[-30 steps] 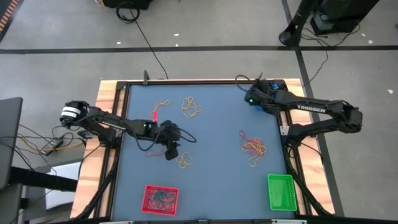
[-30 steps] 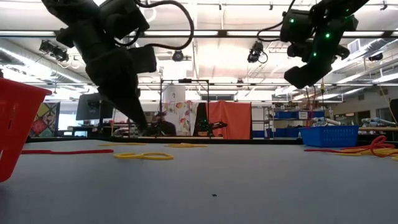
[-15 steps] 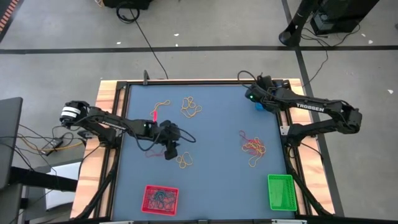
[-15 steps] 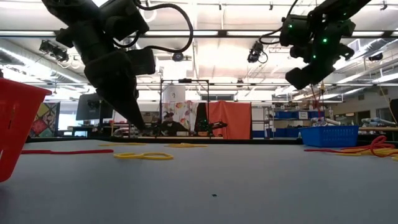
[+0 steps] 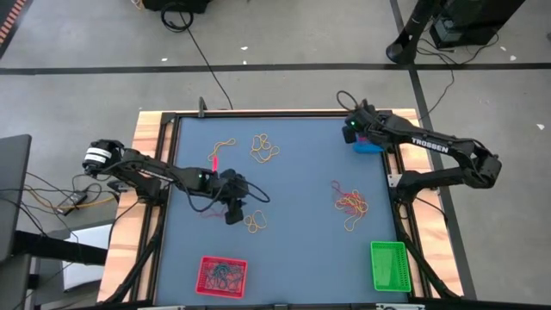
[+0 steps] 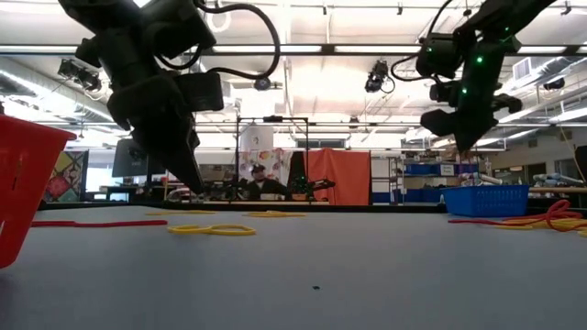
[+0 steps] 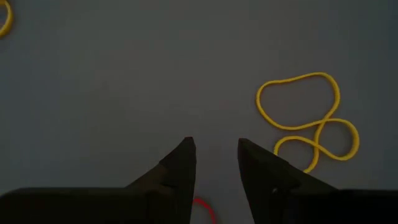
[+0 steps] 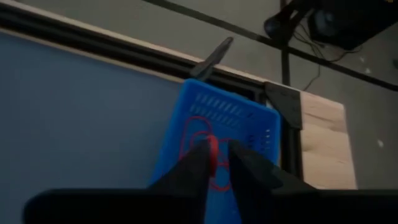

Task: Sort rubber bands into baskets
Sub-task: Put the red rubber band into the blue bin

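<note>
Right gripper hangs over the blue basket at the table's far right corner; its fingers, pinched shut a second ago, have parted a crack with a red band still between the tips, so I judge a drop is starting, though whether the band has let go cannot be told. Left gripper hovers open, low over the mat beside a yellow band. More bands wait mid-table; red basket and green basket sit at the near edge, contents hard to make out.
</note>
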Action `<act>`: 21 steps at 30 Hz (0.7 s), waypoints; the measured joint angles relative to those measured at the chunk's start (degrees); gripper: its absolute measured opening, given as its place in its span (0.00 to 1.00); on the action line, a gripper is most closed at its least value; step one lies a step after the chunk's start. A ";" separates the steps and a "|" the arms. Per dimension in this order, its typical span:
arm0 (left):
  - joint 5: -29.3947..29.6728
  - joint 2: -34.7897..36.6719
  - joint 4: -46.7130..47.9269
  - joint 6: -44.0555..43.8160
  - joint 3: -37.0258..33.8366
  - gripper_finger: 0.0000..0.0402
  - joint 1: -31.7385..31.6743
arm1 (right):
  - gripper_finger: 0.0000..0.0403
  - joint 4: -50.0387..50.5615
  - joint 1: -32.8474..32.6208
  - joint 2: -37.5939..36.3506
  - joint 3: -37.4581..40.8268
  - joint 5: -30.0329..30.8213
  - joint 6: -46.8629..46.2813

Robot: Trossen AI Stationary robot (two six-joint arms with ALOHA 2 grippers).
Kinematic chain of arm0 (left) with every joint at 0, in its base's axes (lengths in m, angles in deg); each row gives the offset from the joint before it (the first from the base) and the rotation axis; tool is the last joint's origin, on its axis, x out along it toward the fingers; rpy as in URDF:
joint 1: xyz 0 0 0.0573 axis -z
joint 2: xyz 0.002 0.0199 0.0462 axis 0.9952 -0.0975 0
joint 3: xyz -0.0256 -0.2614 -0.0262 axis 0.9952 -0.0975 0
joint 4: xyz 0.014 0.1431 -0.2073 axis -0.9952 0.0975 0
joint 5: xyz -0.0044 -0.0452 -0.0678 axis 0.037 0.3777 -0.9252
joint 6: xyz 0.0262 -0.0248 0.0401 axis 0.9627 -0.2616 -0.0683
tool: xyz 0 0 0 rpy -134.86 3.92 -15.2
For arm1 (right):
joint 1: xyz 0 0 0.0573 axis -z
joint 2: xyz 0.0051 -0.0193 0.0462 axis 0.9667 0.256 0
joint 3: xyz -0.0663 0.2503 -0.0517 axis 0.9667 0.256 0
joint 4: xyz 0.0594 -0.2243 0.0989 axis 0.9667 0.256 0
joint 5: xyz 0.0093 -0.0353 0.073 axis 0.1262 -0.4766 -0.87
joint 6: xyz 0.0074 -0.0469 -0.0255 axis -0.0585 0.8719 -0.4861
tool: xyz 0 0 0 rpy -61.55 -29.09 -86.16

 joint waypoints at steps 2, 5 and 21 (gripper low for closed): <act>0.00 0.00 1.32 -0.28 0.00 0.31 0.01 | 0.24 0.23 0.57 0.00 0.01 0.04 0.04; 0.02 0.00 6.12 -2.95 0.02 0.31 0.43 | 0.32 1.28 0.99 0.00 0.01 -0.23 0.47; 4.68 -0.02 22.39 -9.00 0.00 0.31 5.95 | 0.61 4.16 -1.07 0.00 0.04 -6.04 -3.56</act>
